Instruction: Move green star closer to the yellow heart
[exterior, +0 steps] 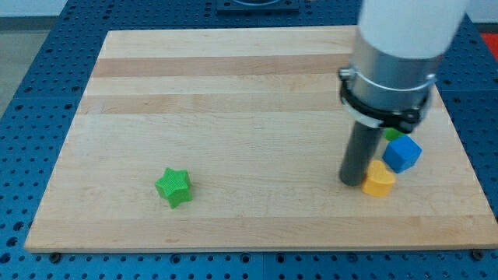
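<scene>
The green star (pixel 173 187) appears light, rigid and low, and should slide easily on the smooth wooden surface (pixel 233 101); contact its flank at 9 o'clock, centred, or it may spin off line. It is a small ridged star at the lower left, well apart from the yellow heart (pixel 380 180). The end effector is a bare rod that grasps nothing; my tip (pixel 352 183) rests just beside the heart at its 9 o'clock.
</scene>
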Tool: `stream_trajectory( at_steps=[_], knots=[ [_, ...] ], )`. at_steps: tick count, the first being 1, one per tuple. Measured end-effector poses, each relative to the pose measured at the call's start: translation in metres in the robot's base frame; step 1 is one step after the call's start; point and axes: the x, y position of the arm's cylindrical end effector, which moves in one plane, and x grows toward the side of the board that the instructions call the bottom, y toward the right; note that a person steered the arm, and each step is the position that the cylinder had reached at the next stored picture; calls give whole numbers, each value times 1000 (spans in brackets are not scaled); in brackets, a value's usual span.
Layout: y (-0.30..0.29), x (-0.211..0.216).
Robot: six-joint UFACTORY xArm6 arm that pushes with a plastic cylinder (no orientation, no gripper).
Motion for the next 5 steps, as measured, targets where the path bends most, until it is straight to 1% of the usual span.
stream_trajectory(
  at_steps=[1, 2, 3, 4, 5],
  knots=[
    [29, 12],
    [33, 34],
    [28, 42],
    [-22, 50],
    [-118, 68]
  ],
)
